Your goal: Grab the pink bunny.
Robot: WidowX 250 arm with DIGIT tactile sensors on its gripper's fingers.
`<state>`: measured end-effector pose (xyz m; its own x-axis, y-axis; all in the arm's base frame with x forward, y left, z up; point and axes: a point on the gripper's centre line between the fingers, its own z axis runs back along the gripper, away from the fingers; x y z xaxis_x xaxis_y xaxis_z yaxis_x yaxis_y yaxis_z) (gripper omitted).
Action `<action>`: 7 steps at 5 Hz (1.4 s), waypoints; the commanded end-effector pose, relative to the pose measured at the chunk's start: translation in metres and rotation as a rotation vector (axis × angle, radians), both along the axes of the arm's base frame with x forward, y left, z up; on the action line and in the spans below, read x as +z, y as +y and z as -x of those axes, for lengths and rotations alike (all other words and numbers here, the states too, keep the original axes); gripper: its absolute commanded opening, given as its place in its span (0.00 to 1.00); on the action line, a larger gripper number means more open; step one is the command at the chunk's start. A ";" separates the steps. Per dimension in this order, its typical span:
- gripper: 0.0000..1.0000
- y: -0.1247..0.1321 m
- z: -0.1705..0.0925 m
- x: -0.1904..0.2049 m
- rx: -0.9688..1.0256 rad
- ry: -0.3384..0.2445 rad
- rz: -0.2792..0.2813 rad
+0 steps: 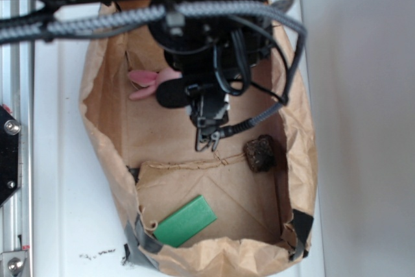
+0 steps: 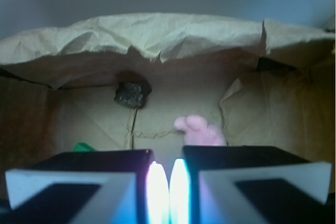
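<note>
Right now the gripper [image 2: 163, 182] looks empty, jaws together w/ only a thin bright slit between the pads in the wrist view. So this reads as the approach step: nothing grabbed yet.

Pink bunny [image 1: 148, 83] lies on the floor of the brown paper bag [image 1: 97, 118], near the bag's 11 o'clock corner in the exterior view, ears pointing toward 9 o'clock. The arm's black body covers most of it; only ears and a bit of body show. In the wrist view the pink bunny [image 2: 199, 131] sits just past the right finger's edge, at approx 1 o'clock from the slit between the pads, not betw. them.

Other stuff in the bag: dark brown lump [image 1: 260, 154] at 3 o'clock by the right wall, green flat block [image 1: 185, 220] at 6 o'clock. Both well apart from the bunny.

Next move, as I judge it: spread the jaws, shift so the plush sits centred betw. the fingers, drop to the bag floor, then close. Soft toy, so a low grip on the body should hold better than pinching an ear. Watch the bag wall nearby.
</note>
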<state>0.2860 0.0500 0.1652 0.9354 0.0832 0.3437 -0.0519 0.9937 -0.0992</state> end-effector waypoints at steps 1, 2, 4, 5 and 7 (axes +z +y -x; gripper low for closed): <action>1.00 0.033 -0.007 -0.016 -0.006 -0.025 -0.069; 1.00 0.034 -0.006 -0.038 -0.004 -0.023 -0.078; 1.00 0.052 -0.019 -0.064 -0.016 0.045 -0.078; 1.00 0.053 -0.014 -0.075 -0.032 0.037 -0.104; 1.00 0.050 -0.015 -0.093 -0.036 0.044 -0.125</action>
<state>0.2976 0.0904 0.0534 0.9637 0.0162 0.2665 -0.0192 0.9998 0.0085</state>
